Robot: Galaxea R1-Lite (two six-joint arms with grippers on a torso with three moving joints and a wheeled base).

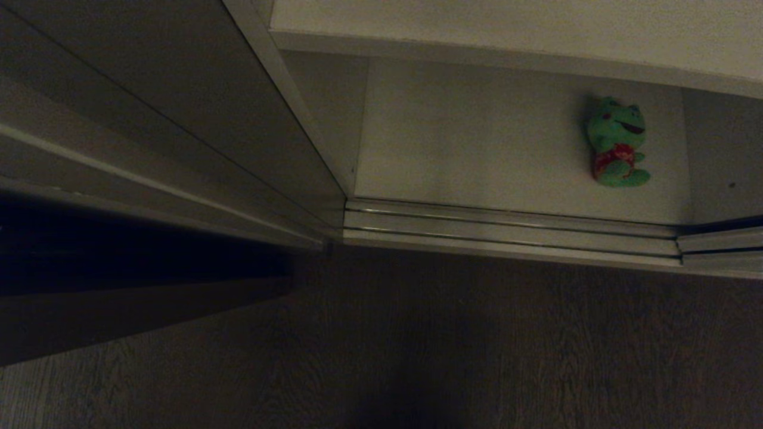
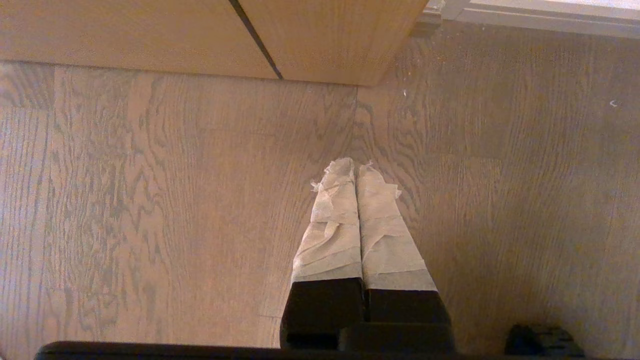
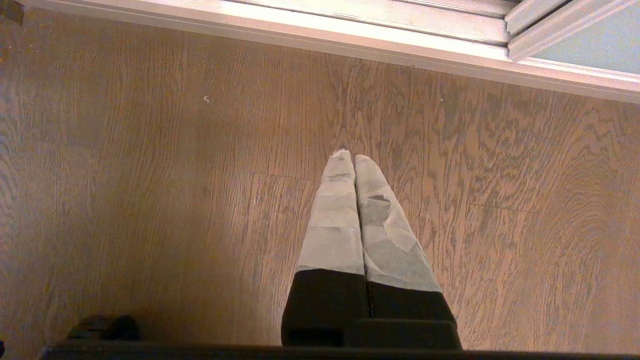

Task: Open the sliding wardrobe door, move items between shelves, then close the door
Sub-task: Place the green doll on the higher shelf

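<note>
Left gripper [image 2: 356, 167] and right gripper [image 3: 350, 157] both hang over the wood-grain floor [image 1: 477, 345] with taped fingers pressed together, holding nothing. Ahead, the wardrobe stands open above metal tracks [image 1: 506, 229]. A green frog [image 1: 617, 143] lies on the white bottom shelf [image 1: 477, 143], towards its right side. The door [image 1: 724, 161] shows at the right edge. Dark wood panelling [image 1: 149, 119] fills the left.

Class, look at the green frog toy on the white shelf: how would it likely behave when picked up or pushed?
The frog looks plush, so probably soft, light and squashy. It lies flat on the shelf, so it should slide rather than roll. Breakage seems unlikely.
</note>
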